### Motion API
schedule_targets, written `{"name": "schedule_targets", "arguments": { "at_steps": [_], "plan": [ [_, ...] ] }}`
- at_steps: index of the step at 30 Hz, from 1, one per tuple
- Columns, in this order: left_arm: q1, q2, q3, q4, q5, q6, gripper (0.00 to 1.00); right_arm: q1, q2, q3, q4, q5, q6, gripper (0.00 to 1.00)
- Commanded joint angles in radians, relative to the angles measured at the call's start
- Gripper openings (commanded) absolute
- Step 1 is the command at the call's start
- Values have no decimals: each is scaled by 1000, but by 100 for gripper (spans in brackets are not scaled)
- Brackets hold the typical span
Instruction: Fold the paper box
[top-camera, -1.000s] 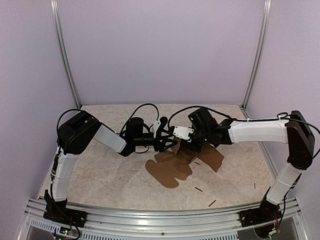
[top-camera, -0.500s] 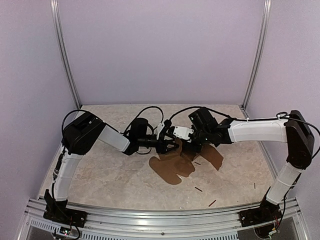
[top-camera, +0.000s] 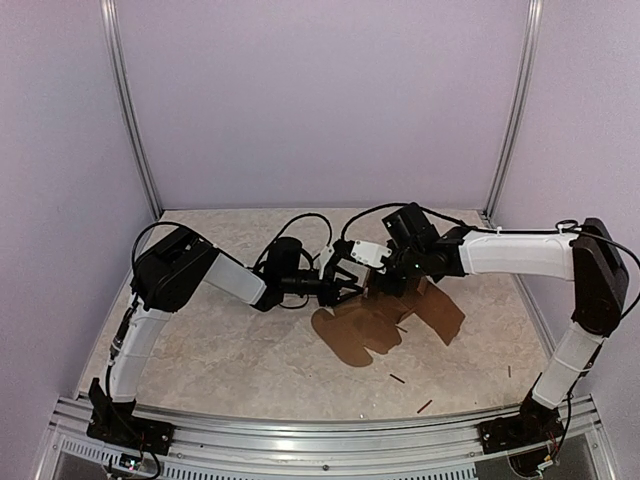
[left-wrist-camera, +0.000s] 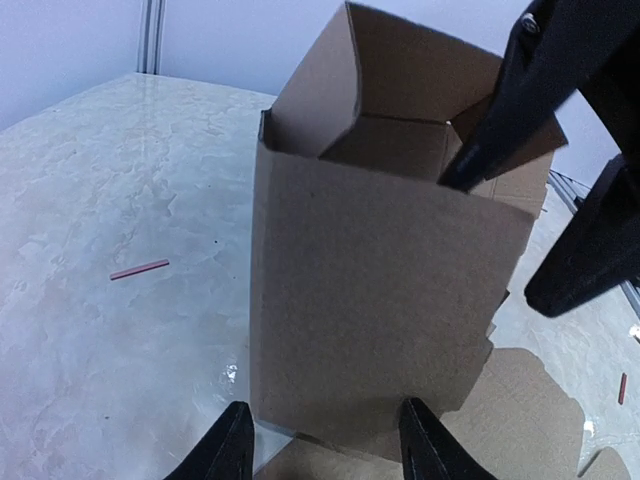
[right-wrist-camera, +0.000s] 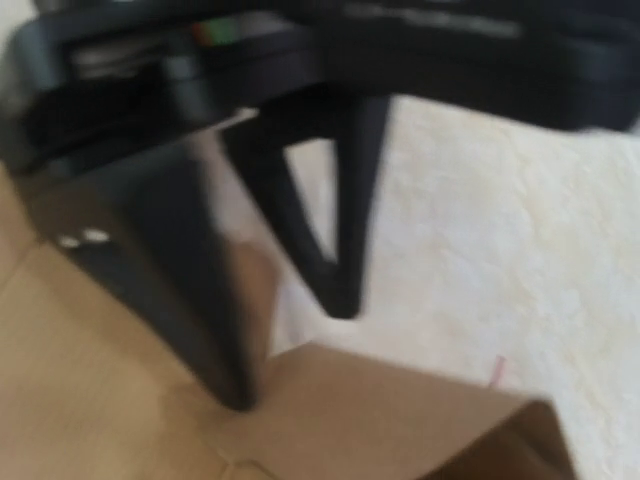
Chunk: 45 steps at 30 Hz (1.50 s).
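The paper box (top-camera: 372, 325) is brown cardboard, flat on the table with one part raised. In the left wrist view that part stands as an upright open-topped box (left-wrist-camera: 380, 300). My left gripper (top-camera: 345, 284) is open, its tips (left-wrist-camera: 328, 450) on either side of the box's lower near wall without touching it. My right gripper (top-camera: 388, 272) reaches over the box from the far side. Its black fingers (left-wrist-camera: 500, 110) stand apart, one inside at the rim and one outside the right wall. The right wrist view is blurred, showing cardboard (right-wrist-camera: 400, 420) under black fingers.
Small dark sticks lie on the marble table: one in front of the cardboard (top-camera: 397, 378), one nearer the front edge (top-camera: 424, 406), and a reddish one right of the box (left-wrist-camera: 139, 269). Purple walls with metal posts close the back and sides.
The left gripper and the cardboard have shifted slightly to the right. The raised part of the box stands a little higher. The left arm has stretched out further.
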Motion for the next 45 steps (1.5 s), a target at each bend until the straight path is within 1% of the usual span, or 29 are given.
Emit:
{"name": "schedule_targets", "arguments": {
  "at_steps": [1, 7, 12, 19, 22, 24, 27, 29, 31, 36, 38, 41, 43, 45],
  "plan": [
    [-4, 30, 17, 15, -5, -18, 49, -40, -1, 38, -47, -34, 25, 36],
    [-2, 36, 27, 4, -9, -29, 49, -53, 8, 37, -45, -48, 34, 36],
    [0, 29, 20, 9, -9, -32, 50, -58, -30, 39, -57, -29, 27, 36],
    [4, 30, 18, 13, -6, -38, 50, -72, -88, 67, -134, -12, 8, 36],
    [5, 32, 18, 15, -4, -44, 50, -72, -102, 93, -176, -15, 3, 39],
    [7, 32, 16, 15, -4, -44, 50, -74, -107, 109, -204, 12, -6, 40],
    [7, 30, 8, 16, -6, -45, 50, -105, -123, 111, -221, 37, -3, 43],
    [8, 27, 5, 16, -6, -48, 50, -176, -129, 127, -237, -8, 35, 47],
    [8, 25, 1, 20, -4, -51, 50, -274, -105, 153, -276, -94, 75, 48],
    [8, 24, 5, 23, 1, -61, 50, -517, 66, 241, -408, -318, 181, 50],
    [7, 21, 3, 24, 3, -65, 50, -597, 123, 276, -430, -383, 221, 50],
    [5, 16, 2, 23, 8, -72, 50, -702, 214, 341, -484, -480, 266, 51],
    [4, 14, 0, 22, 10, -78, 50, -740, 271, 381, -541, -538, 293, 52],
    [1, 13, -2, 24, 12, -82, 50, -771, 304, 386, -568, -574, 317, 55]
  ]
}}
